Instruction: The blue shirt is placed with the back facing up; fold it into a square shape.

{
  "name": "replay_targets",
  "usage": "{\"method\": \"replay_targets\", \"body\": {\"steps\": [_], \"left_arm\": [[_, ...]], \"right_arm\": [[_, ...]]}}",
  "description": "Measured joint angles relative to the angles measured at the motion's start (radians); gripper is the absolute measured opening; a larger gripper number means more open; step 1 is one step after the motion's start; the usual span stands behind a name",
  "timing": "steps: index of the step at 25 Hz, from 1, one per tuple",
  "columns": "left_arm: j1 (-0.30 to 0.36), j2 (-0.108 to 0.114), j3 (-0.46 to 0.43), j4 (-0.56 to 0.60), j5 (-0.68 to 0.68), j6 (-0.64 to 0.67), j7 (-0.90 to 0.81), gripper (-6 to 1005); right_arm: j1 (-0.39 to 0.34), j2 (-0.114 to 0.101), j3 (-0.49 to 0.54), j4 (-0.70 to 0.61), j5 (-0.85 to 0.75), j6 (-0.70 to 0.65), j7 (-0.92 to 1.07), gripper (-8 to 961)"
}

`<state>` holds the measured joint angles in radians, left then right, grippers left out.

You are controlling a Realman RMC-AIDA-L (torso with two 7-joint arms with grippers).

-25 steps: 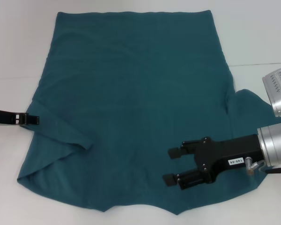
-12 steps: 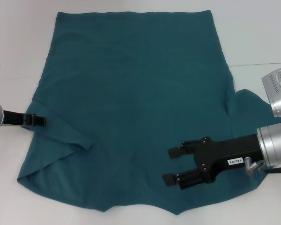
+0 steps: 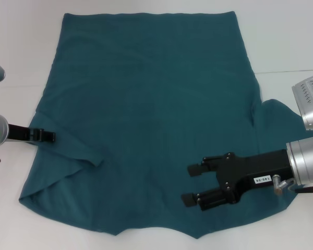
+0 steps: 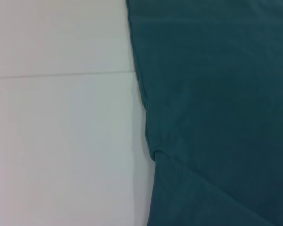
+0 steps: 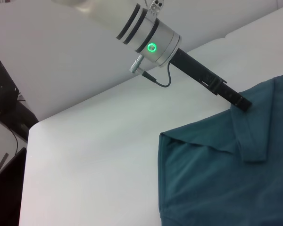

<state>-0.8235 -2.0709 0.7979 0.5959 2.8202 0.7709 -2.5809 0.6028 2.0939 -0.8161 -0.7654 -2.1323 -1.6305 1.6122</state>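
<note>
The blue shirt lies spread flat on the white table, plain side up. Its left sleeve is folded inward at the lower left, and the right sleeve sticks out at the right. My left gripper reaches in from the left, its tip at the shirt's left edge by the folded sleeve; the right wrist view shows that same left gripper touching the shirt at the edge. My right gripper is open over the shirt's lower right part, holding nothing. The left wrist view shows only the shirt's edge.
A thin seam line crosses the table top. Bare white table lies left of the shirt. A grey part of the right arm hangs at the right edge. Dark equipment stands beyond the table's far corner.
My left gripper has moved rightward, a little further in over the shirt's left edge. The right arm and the shirt have not moved.
</note>
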Motion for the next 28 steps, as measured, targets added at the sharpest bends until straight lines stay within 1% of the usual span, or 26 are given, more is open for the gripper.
{"method": "replay_targets", "body": {"steps": [7, 12, 22, 28], "left_arm": [[0.004, 0.007, -0.013, 0.006, 0.0, 0.003, 0.0, 798], [0.004, 0.001, -0.006, -0.001, 0.0, 0.004, 0.003, 795], [-0.002, -0.001, -0.01, -0.019, -0.017, 0.008, 0.003, 775], [-0.003, -0.002, -0.009, -0.021, -0.03, 0.01, 0.003, 636]], "right_arm": [[0.0, 0.0, 0.0, 0.0, 0.0, 0.0, 0.0, 915], [0.0, 0.001, 0.0, 0.001, 0.0, 0.0, 0.0, 915], [-0.001, 0.002, 0.0, 0.002, 0.0, 0.0, 0.0, 915], [-0.004, 0.002, 0.0, 0.002, 0.0, 0.0, 0.0, 915]]}}
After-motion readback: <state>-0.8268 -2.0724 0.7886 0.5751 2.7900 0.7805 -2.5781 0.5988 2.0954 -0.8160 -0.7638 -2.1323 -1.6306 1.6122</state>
